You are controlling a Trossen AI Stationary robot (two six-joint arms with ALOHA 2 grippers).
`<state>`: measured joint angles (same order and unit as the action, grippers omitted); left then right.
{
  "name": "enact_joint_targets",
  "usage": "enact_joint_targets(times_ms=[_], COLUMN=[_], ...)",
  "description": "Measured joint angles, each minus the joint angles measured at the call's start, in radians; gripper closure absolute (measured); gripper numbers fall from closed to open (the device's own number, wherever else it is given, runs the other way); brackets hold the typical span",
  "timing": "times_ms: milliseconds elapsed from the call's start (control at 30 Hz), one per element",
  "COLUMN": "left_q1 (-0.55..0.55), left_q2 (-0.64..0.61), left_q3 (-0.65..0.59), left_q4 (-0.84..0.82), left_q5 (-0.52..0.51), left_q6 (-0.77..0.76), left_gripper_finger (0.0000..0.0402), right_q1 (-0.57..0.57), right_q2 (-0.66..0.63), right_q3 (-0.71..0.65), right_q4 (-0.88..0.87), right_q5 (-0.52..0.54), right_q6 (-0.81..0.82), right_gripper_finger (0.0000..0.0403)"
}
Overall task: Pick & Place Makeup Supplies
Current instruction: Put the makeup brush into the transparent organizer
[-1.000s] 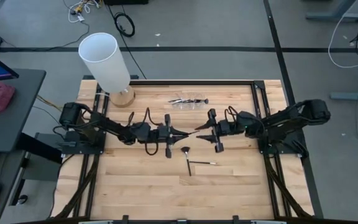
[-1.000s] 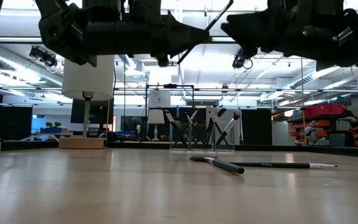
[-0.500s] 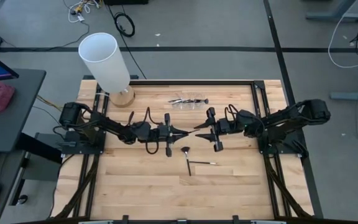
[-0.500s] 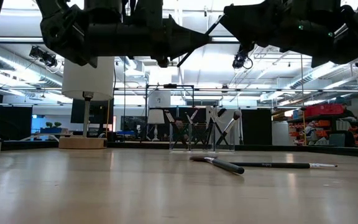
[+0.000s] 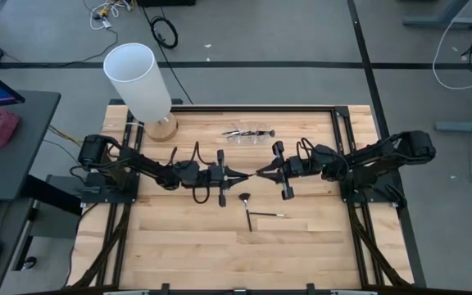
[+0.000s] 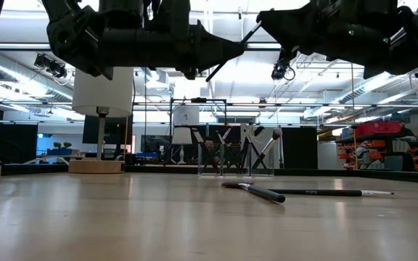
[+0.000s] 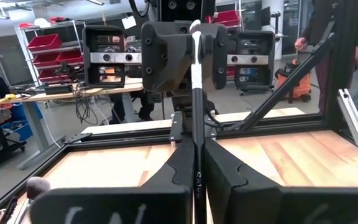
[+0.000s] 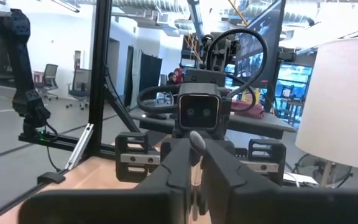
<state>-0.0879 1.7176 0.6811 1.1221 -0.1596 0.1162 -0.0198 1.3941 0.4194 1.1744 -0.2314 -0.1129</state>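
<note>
A thin dark makeup brush [image 5: 250, 174] hangs in the air above the middle of the table, between my two grippers, which face each other. My left gripper [image 5: 238, 174] comes from the table's left and is shut on it. My right gripper [image 5: 262, 171] comes from the right and is shut on its other end. In the low view the brush [image 6: 234, 51] slants up toward the right gripper. Two more brushes [image 5: 248, 211] [image 5: 269, 215] lie flat on the wood nearer the front. Several others stand in a clear holder [image 5: 248, 133] at the back. My left gripper pinches the brush's handle [image 7: 196, 155] between its two fingers. It comes level from the table's left, with the brush slanting across the fingers. The brush is lifted clear of the table and runs on toward the other gripper. My right gripper pinches the brush's other end [image 8: 195, 142] between its two fingers, coming from the table's right, about level. The brush slants across the fingers. In the left wrist view the brush's tip [image 7: 195, 30] shows between them.
A tall white cylinder lamp [image 5: 138, 78] on a wooden base [image 5: 161, 127] stands at the far left corner. Black frame rails [image 5: 338, 131] run along the table's edges. Bare wood lies toward the near edge.
My right gripper, which stood open around the brush's end, has shut on it without moving from its place. The brush stays in the air between the two grippers.
</note>
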Motion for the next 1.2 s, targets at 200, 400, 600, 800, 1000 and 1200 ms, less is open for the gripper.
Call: enact_joint_targets(times_ms=[200, 400, 600, 800, 1000, 1200], left_q1=[0.006, 0.006, 0.006, 0.006, 0.006, 0.006], left_q2=[0.0, 0.0, 0.0, 0.0, 0.0, 0.0], left_q3=[0.0, 0.0, 0.0, 0.0, 0.001, 0.001], left_q4=[-0.007, -0.017, -0.023, -0.028, -0.068, -0.073], left_q5=[0.001, 0.0, -0.028, -0.1, -0.237, -0.259], left_q6=[-0.001, -0.006, -0.023, -0.024, 0.007, 0.007], left_gripper_finger=[0.0382, 0.0354, 0.0309, 0.0259, 0.0227, 0.022], right_q1=[0.0, 0.0, -0.003, -0.02, -0.043, -0.048], right_q2=[0.0, 0.0, 0.0, 0.0, -0.01, -0.046], right_q3=[0.0, 0.0, 0.0, 0.0, 0.003, 0.165], right_q4=[-0.006, -0.026, -0.069, -0.155, -0.23, -0.553], right_q5=[0.003, 0.004, 0.01, 0.117, 0.425, 0.576], right_q6=[-0.012, -0.008, 0.001, 0.018, -0.017, -0.038], right_gripper_finger=[0.0382, 0.0384, 0.0385, 0.0385, 0.0385, 0.0385])
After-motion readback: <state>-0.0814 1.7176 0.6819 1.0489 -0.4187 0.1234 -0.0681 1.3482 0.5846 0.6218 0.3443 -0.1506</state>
